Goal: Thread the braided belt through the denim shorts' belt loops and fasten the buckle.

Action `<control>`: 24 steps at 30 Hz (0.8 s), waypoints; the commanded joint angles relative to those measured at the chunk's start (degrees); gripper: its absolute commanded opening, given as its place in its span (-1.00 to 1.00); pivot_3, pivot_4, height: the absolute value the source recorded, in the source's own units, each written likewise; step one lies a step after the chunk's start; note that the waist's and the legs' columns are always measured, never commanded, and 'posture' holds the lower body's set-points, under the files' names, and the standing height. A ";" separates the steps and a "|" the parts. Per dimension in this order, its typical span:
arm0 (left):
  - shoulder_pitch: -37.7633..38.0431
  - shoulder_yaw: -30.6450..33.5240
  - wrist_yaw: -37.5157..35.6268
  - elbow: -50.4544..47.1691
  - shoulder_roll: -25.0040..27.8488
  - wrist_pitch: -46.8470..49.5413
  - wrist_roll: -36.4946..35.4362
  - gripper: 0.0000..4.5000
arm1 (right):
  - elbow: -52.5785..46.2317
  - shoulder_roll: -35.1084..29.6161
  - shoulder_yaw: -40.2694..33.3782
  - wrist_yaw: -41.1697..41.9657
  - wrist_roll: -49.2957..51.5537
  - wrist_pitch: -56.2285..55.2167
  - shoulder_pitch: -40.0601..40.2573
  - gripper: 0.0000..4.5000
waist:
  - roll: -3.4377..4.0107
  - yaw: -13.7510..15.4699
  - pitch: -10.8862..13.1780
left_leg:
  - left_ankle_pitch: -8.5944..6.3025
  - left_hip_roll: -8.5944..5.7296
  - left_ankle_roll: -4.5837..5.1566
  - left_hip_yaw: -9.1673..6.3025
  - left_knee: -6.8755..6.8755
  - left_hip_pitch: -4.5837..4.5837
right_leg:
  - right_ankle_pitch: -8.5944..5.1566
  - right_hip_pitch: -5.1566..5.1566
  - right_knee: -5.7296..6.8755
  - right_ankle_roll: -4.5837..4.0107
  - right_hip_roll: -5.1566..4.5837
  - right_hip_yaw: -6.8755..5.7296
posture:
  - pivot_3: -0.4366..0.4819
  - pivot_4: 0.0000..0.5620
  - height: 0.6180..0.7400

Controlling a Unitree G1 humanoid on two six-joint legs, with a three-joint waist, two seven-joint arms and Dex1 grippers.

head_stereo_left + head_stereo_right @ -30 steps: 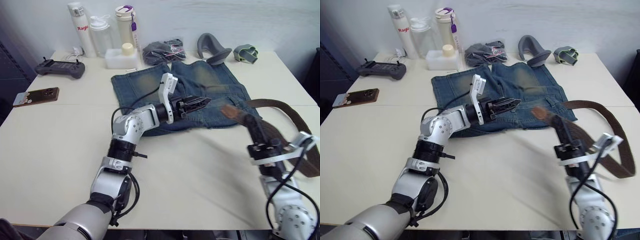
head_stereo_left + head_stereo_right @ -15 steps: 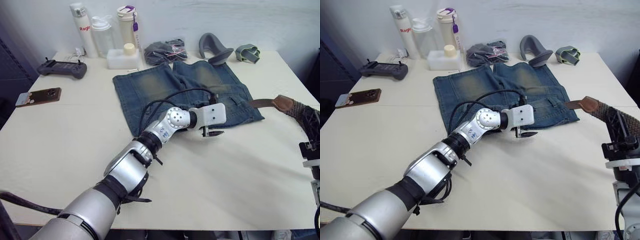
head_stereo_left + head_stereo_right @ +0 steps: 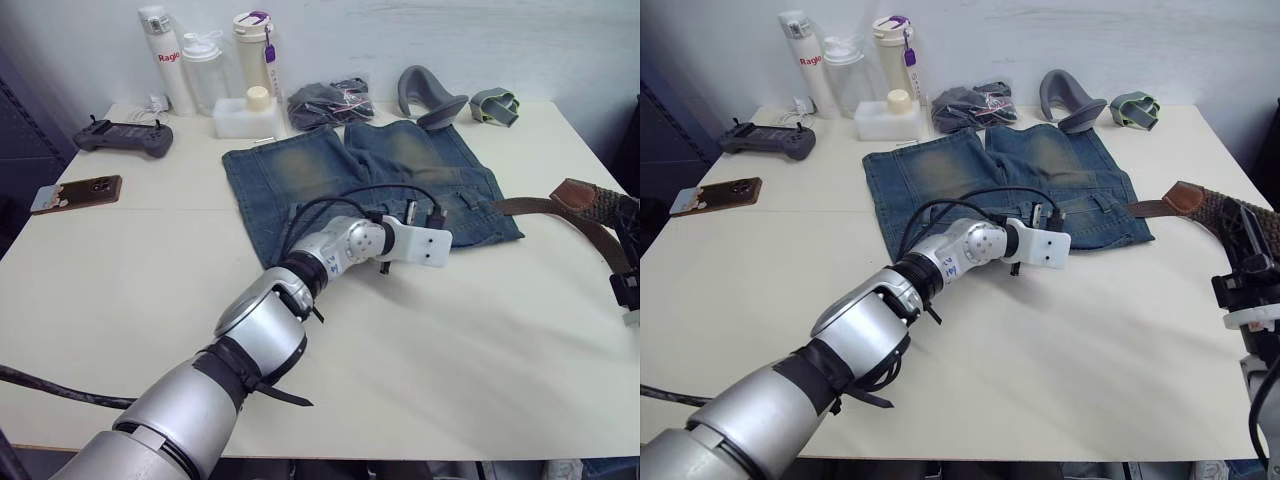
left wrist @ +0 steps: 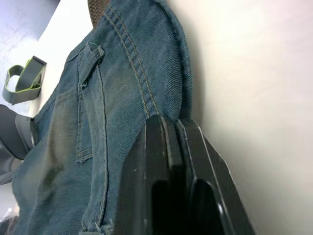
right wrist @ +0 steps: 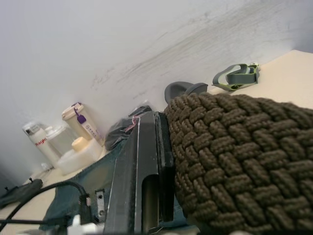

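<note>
The denim shorts [image 3: 370,175] lie flat mid-table, with the waistband toward the near side. My left gripper [image 4: 176,122] sits low at the waistband's near edge, under its white wrist plate [image 3: 418,243]. It is shut, and the waistband's edge runs in between its fingers. A belt loop [image 4: 89,98] shows just beside it. My right gripper [image 3: 1243,235] is raised at the table's right edge, shut on the braided belt [image 5: 234,147] close to its plain brown tip [image 3: 1185,197]. The rest of the strap [image 3: 530,207] trails on the table to the shorts' right side. The buckle is out of view.
Along the far edge stand three bottles [image 3: 155,50], a white box [image 3: 243,115], a dark bundle in a clear bag [image 3: 325,100], a grey curved piece [image 3: 428,95] and a green-grey strap [image 3: 495,103]. A controller [image 3: 122,135] and a phone [image 3: 75,192] lie at far left.
My left gripper came down from above the shorts to the waistband's near edge and closed there. My right arm swung out to the right with the belt end.
</note>
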 commanded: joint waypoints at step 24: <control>24.89 8.79 -48.33 -51.86 23.94 22.55 -26.90 -0.31 | 6.80 -23.56 3.28 -18.06 24.32 18.99 1.33 -1.00 | 0.15 -0.12 -0.11 | 0.22 0.37 -0.26 0.02 0.39 0.01 | -0.31 0.14 0.42 -0.63 0.13 0.06 | -0.05 -0.47 -0.78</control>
